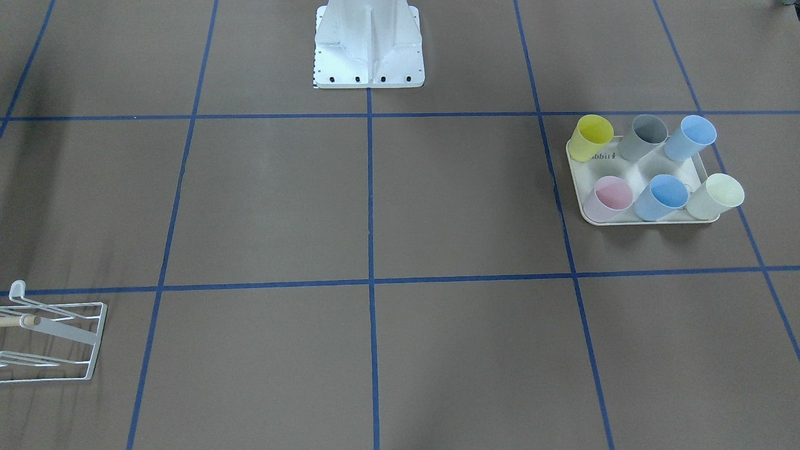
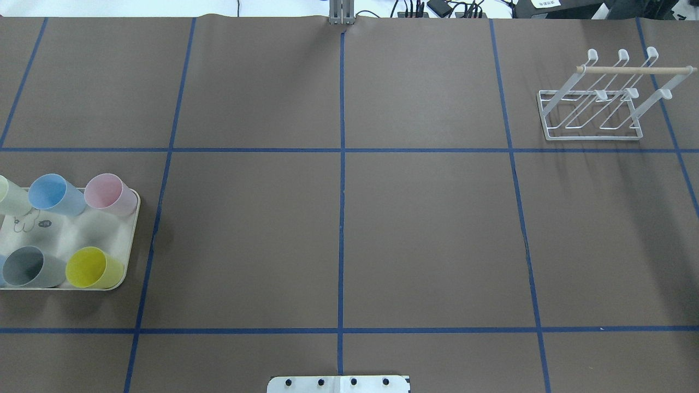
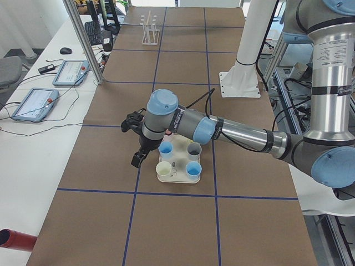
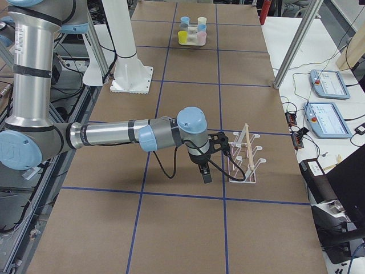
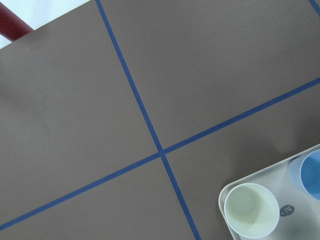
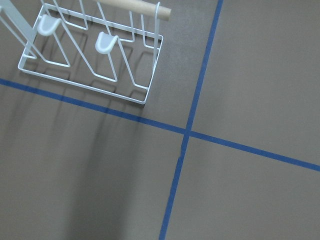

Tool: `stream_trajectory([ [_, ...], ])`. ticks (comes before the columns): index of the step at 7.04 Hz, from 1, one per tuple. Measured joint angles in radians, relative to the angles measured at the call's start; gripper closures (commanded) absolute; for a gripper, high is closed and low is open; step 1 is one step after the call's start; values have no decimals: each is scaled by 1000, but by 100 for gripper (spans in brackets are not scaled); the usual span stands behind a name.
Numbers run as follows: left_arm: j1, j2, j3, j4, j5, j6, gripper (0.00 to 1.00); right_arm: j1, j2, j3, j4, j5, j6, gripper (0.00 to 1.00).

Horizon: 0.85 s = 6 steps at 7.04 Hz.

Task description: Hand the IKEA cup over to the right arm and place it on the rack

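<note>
On one tray (image 1: 632, 169), six cups (image 1: 659, 197); one rack (image 2: 600, 94); left hand (image 3: 135, 161), right hand (image 4: 206, 176): open.

We see a yellow cup (image 1: 594, 135), a grey cup (image 1: 649, 135) and a light blue cup (image 1: 692, 136) in the row nearer the robot. A pink cup (image 1: 611, 197), a second blue cup (image 1: 664, 196) and a pale green cup (image 1: 719, 195) form the far row. All stand upright, mouths up, on a cream tray (image 1: 630, 169) at the bench's (image 1: 375, 206) left side. The rack (image 2: 594, 106), a white wire frame with angled prongs and a light wooden rod (image 2: 633, 70) across its top, stands upright at the far right, well apart from them.
</note>
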Motion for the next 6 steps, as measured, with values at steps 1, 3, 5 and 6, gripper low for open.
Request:
stream_trajectory([
  [1,0,-6,39,-132,-2,-12,0,0,-9,6,30,20,35,0],
  [3,3,-4,123,-320,-10,-23,0,-8,-26,18,104,50,72,2],
  [5,54,7,157,-403,-11,-28,0,-64,-35,23,222,88,223,1],
  [6,77,15,179,-416,-14,-49,0,-123,-49,24,321,108,363,1],
])
